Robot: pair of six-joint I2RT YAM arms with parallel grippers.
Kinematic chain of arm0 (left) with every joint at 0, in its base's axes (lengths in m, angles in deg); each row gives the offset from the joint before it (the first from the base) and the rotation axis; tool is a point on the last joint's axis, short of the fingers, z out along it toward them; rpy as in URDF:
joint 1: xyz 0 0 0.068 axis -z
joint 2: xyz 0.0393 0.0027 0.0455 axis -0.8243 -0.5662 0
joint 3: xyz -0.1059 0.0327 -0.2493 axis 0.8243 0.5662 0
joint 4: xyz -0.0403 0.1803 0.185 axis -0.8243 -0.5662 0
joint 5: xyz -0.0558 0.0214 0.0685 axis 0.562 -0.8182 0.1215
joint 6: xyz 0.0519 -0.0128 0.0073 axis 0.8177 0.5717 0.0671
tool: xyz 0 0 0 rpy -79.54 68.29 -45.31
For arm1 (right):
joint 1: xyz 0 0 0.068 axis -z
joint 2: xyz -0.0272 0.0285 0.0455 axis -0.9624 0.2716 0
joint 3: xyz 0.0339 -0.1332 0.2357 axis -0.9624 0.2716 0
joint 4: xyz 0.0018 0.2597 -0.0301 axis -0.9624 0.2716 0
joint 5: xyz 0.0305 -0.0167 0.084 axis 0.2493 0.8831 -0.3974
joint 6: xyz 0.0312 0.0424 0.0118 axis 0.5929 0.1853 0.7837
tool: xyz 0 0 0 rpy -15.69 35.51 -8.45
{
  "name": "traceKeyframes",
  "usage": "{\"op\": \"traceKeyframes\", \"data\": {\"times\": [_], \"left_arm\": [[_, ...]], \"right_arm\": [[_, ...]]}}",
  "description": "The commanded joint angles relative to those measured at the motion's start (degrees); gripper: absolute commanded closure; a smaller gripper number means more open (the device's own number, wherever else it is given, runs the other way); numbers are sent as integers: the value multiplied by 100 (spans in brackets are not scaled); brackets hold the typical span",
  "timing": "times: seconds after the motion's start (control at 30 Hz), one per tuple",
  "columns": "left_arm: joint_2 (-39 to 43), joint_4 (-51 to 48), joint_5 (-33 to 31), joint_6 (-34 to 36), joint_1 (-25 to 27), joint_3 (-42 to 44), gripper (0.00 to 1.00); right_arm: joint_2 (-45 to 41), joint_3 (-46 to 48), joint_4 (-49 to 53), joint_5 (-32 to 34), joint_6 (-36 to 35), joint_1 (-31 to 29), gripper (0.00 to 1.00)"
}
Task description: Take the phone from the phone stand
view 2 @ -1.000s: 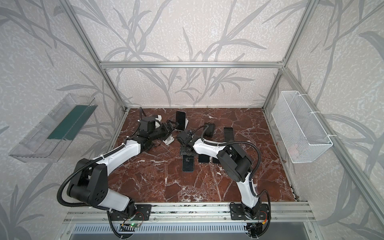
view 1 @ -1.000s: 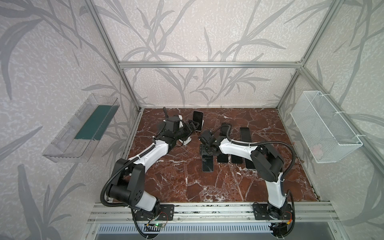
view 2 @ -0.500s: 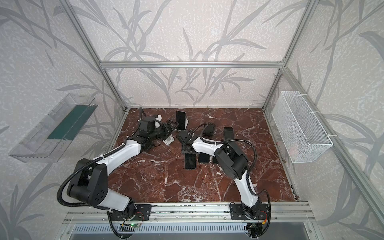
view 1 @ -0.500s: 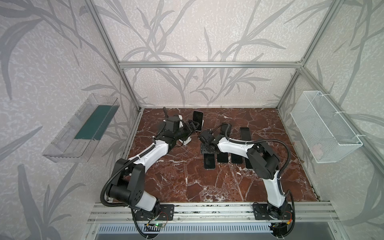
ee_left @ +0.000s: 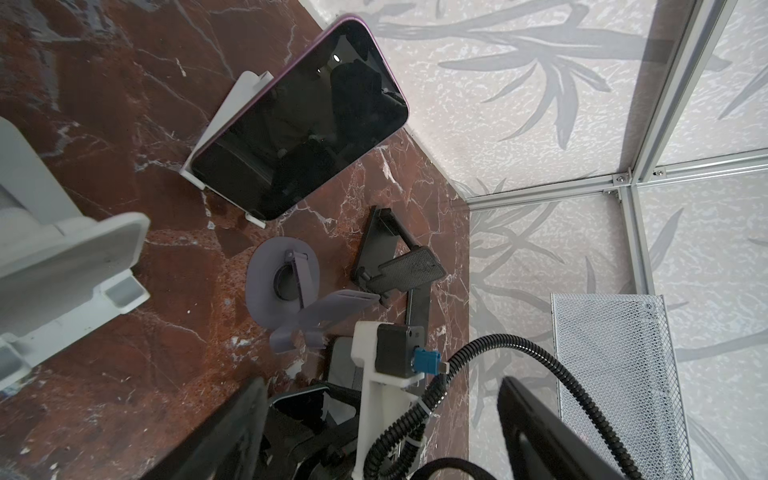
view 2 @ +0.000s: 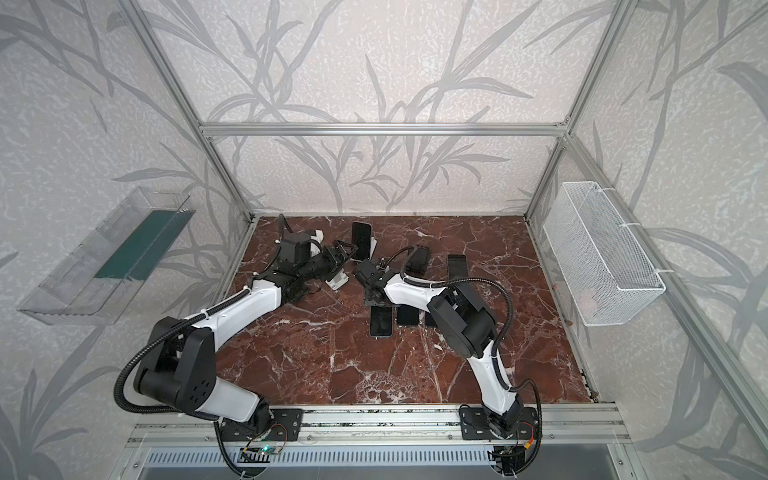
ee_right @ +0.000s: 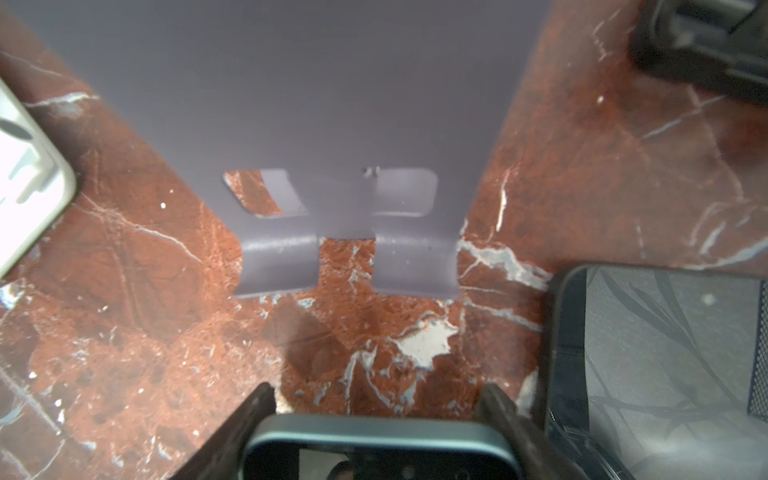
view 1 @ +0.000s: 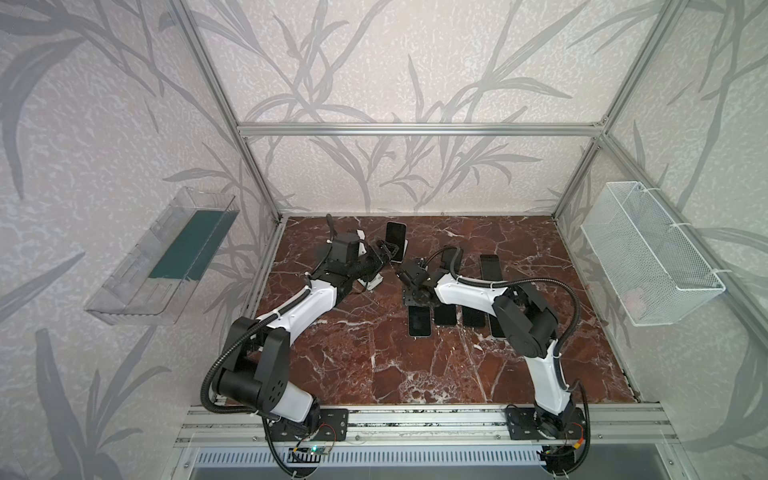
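From where I stand, the right gripper (ee_right: pixel 377 405) has its fingers pressed onto the two long edges of the phone (ee_right: pixel 380 442), pinching it near one end. In a top view that phone (view 1: pixel 419 322) lies flat and low at the left end of a row of dark phones (view 1: pixel 447 316) on the red marble table (view 1: pixel 374 365), though I can't tell whether it actually touches the stone. It is off the purple stand (ee_right: pixel 332 104), whose bare plate and two little hooks sit just beyond the fingertips, apart from the phone. The left gripper (ee_left: pixel 382 390) is spread wide with nothing pinched between its fingers, hovering near a white stand (ee_left: pixel 237 108) toward the back of the table, where a second phone (ee_left: pixel 303 124) with a purple rim leans upright. A black stand (ee_left: pixel 399 266) sits just beside the purple one
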Motion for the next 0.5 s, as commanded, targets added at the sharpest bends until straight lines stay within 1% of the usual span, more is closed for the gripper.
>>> {"op": "traceKeyframes", "data": {"times": [0.0,0.47], "left_arm": [[94,108,44,-42,-29,-107,13],[48,102,38,-34,-29,-116,13]], "right_arm": [[204,29,136,93,134,40,27],[205,2,118,43,72,110,24]]}}
